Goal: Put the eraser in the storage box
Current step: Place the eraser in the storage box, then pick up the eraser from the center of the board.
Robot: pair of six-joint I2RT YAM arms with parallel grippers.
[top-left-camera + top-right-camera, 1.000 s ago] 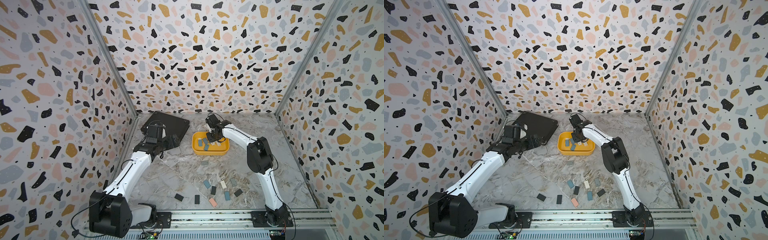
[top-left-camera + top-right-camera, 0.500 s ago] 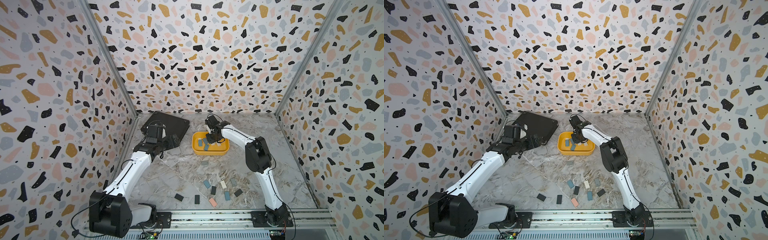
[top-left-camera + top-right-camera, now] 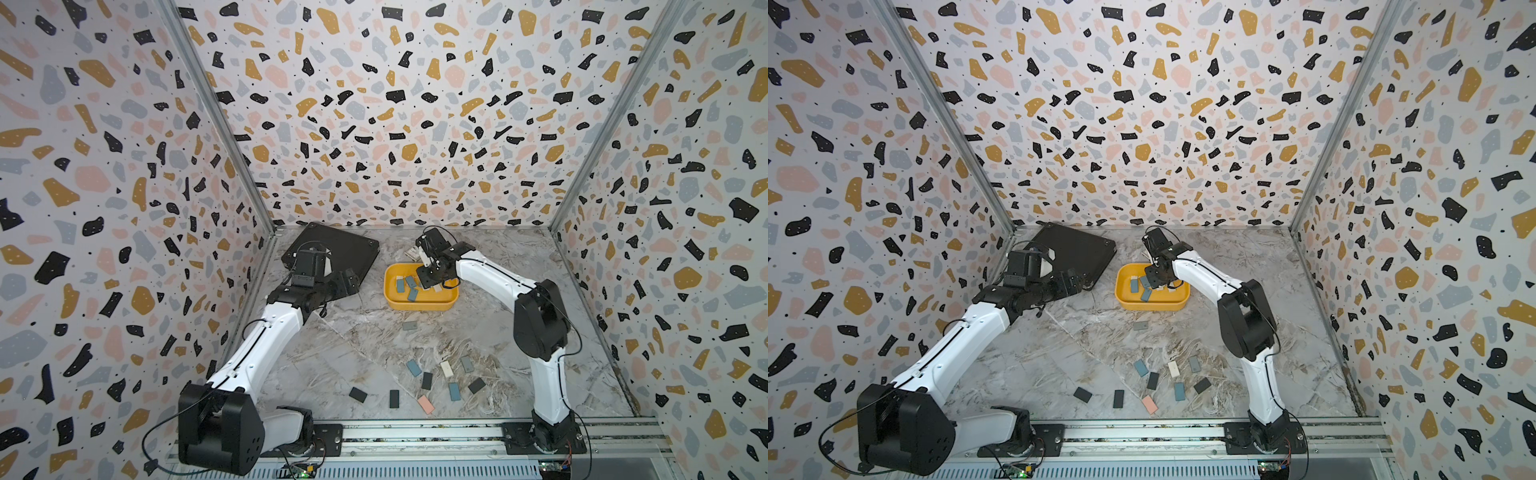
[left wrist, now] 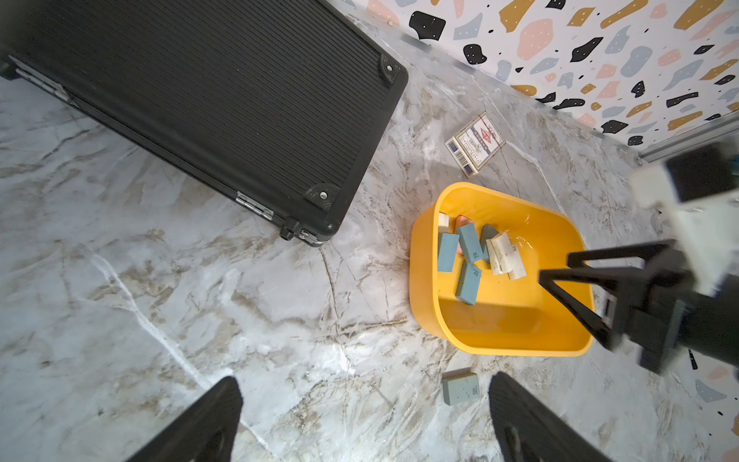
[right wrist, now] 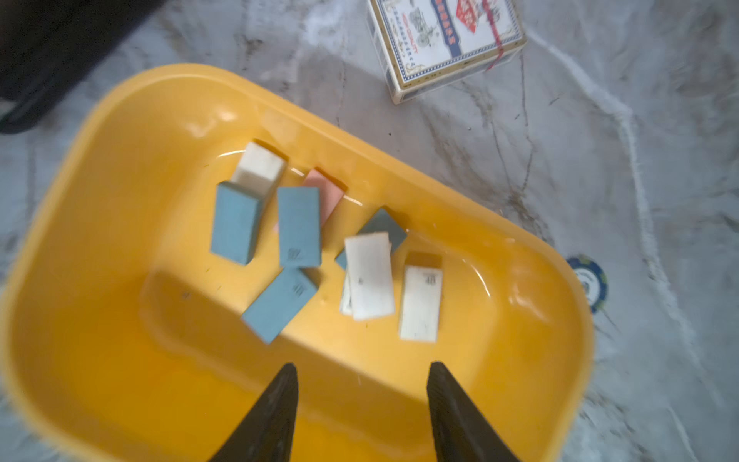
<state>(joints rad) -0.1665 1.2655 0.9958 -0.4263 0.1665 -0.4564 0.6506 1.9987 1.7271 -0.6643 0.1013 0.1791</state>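
Marble tabletop point(image 3: 353, 353): right pincer point(image 5: 363, 365) agape, empty, over storage box point(image 5: 500, 360); left pincer point(image 4: 366, 382) agape.

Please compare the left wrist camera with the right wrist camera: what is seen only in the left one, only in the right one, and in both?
Left wrist only: a grey eraser on the table outside the yellow box, the wall, and the open left gripper.
Right wrist only: a blue and white chip beside the box.
Both: the box with blue, white and pink erasers inside, the card pack, the black case (just a dark corner in the right wrist view), and the open right gripper over the box.
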